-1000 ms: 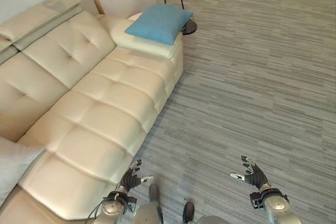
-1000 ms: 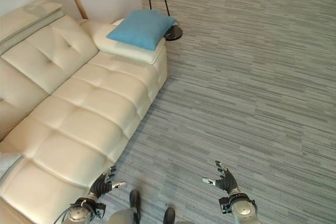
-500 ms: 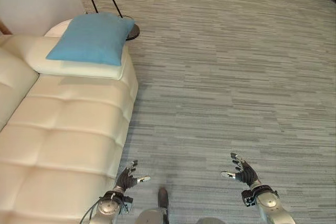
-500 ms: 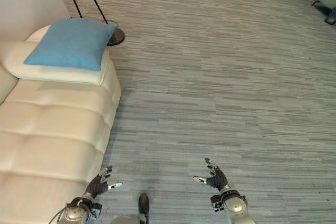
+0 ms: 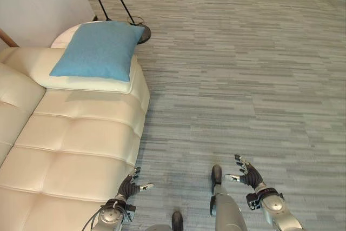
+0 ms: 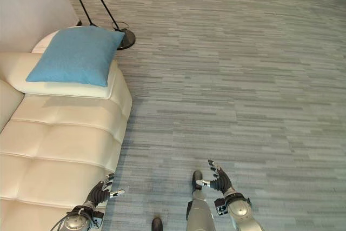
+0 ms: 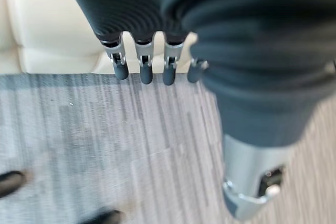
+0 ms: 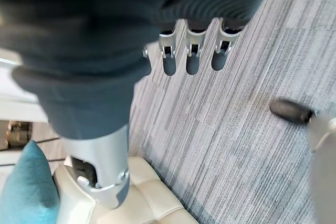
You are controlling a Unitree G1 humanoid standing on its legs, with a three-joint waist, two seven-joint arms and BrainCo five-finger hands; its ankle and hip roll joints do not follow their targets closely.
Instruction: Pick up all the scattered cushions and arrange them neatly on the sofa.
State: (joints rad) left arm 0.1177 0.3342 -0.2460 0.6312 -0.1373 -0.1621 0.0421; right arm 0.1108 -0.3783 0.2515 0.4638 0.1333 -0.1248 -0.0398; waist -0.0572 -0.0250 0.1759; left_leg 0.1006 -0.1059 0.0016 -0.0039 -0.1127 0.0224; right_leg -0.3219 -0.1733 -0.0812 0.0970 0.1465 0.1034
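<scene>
Both my hands empty, fingers relaxed: L hand (image 5: 128, 186) by sofa (image 5: 81, 150), R hand (image 5: 247, 176) over floor (image 5: 243, 79). Blue cushion (image 5: 99, 50) on armrest; scan floor for others.

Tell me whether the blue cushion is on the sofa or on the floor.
On the sofa: the blue cushion lies flat on the cream sofa's armrest.

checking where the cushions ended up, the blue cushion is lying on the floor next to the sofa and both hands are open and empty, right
Not quite. The blue cushion is not on the floor: it rests on the sofa's cream armrest, as the left eye view shows. The rest holds: the left hand and the right hand are both open and empty, well above the floor.
</scene>
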